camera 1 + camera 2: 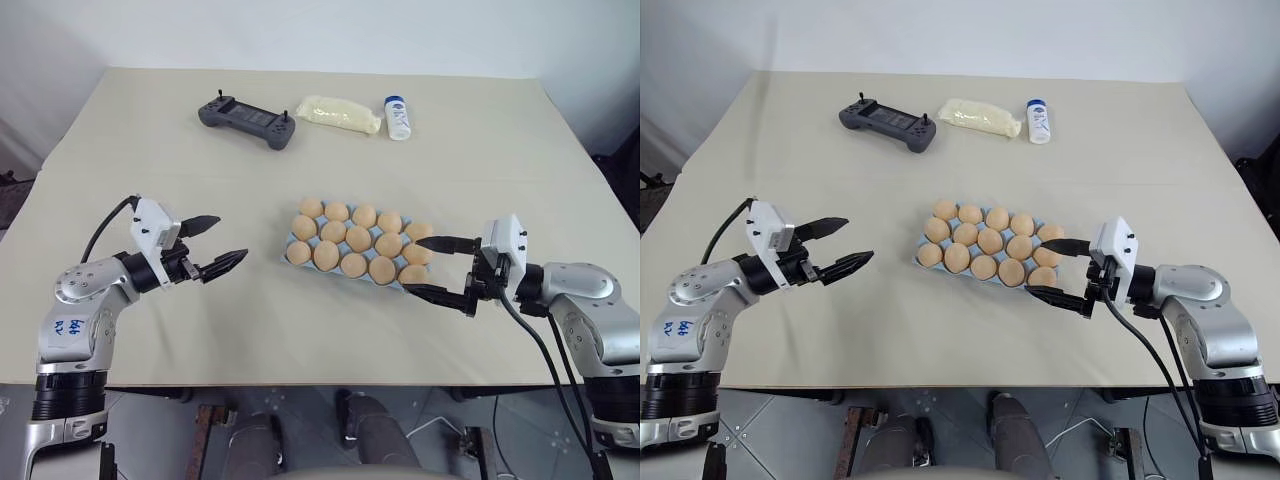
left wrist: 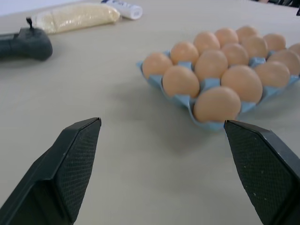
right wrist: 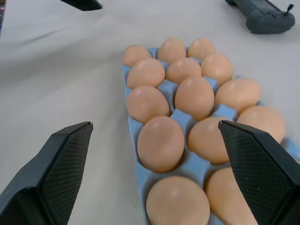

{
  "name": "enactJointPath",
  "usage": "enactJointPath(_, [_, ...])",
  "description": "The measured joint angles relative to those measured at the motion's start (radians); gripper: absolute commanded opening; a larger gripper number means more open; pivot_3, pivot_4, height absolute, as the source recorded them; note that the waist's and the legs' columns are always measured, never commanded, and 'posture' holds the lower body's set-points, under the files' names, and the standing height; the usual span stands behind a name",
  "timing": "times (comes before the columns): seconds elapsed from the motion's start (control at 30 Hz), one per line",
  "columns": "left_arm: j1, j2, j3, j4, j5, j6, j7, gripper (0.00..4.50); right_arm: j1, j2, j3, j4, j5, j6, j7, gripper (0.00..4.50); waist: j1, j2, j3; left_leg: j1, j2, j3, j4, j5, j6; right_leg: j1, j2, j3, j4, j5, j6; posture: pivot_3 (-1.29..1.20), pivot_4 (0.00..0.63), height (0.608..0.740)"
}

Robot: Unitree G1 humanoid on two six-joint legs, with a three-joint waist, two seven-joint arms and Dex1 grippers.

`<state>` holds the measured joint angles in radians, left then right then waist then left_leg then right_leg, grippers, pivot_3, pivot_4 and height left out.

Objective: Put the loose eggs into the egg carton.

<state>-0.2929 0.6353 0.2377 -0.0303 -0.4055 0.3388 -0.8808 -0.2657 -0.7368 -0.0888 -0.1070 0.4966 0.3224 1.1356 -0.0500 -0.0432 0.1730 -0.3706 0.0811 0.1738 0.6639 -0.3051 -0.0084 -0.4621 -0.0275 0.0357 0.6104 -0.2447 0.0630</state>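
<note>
The light blue egg carton (image 1: pixel 289 243) lies mid-table, a little right of centre. All the peach-tan eggs (image 1: pixel 359 238) I see sit in its cups, three rows of them. My left gripper (image 1: pixel 230 237) hovers open and empty over bare table to the carton's left, a clear gap from it, pointing toward it. In the left wrist view the carton (image 2: pixel 208 83) lies ahead of the spread fingers (image 2: pixel 75 159). My right gripper (image 1: pixel 411 265) is open at the carton's right end, its fingers spread on either side of the end eggs (image 3: pixel 160 143) and holding nothing.
At the far side of the table lie a grey controller (image 1: pixel 247 117), a pale yellow pouch (image 1: pixel 340 113) and a small white bottle with a blue cap (image 1: pixel 398 118). The table's front edge (image 1: pixel 300 385) runs well behind both grippers.
</note>
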Motion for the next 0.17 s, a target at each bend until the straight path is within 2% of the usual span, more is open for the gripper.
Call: enactJointPath(0.17, [0.001,0.001,0.001,0.000,0.001,-0.047,0.006,4.48,0.000,0.000,0.000,0.015,-0.004,-0.017,0.000,4.50,-0.002,0.000,0.000,0.000,0.000,0.000,0.000,0.000,0.000,0.000,0.000,0.000,0.000,0.000,0.000,0.00,0.150,0.740])
